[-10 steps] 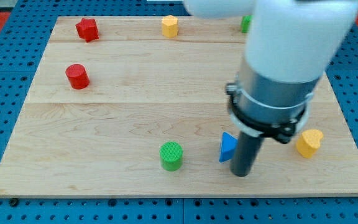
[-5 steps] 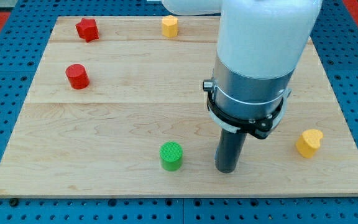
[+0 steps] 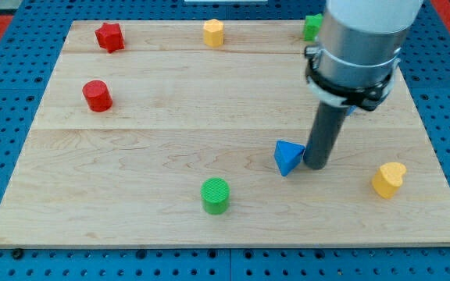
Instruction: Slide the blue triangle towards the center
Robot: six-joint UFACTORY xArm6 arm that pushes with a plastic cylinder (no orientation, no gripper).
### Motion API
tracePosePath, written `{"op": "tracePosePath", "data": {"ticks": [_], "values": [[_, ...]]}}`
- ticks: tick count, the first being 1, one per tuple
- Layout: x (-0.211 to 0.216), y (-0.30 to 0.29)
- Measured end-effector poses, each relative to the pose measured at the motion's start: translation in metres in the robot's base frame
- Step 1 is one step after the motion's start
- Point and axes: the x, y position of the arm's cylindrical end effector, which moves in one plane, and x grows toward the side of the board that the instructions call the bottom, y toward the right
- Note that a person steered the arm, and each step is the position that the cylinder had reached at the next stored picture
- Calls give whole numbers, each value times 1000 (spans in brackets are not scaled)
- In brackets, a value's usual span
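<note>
tip touching blue triangle, view's right

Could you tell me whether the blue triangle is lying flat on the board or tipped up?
Flat. The blue triangle lies flat on the board, one broad face up. My tip is at its right edge.

Layout on the board: we find my tip just beside the blue triangle, on its right in the view. The green cylinder lies below and left of them; the yellow block lies right. The red cylinder sits at left, below the red star; along the top, the yellow hexagon, then the green block
</note>
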Motion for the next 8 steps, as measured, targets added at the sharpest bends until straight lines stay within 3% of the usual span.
{"op": "tracePosePath", "data": {"ticks": [1,3,4,8], "values": [[20,-43],[-8,37],[-9,-7],[-41,-60]]}}
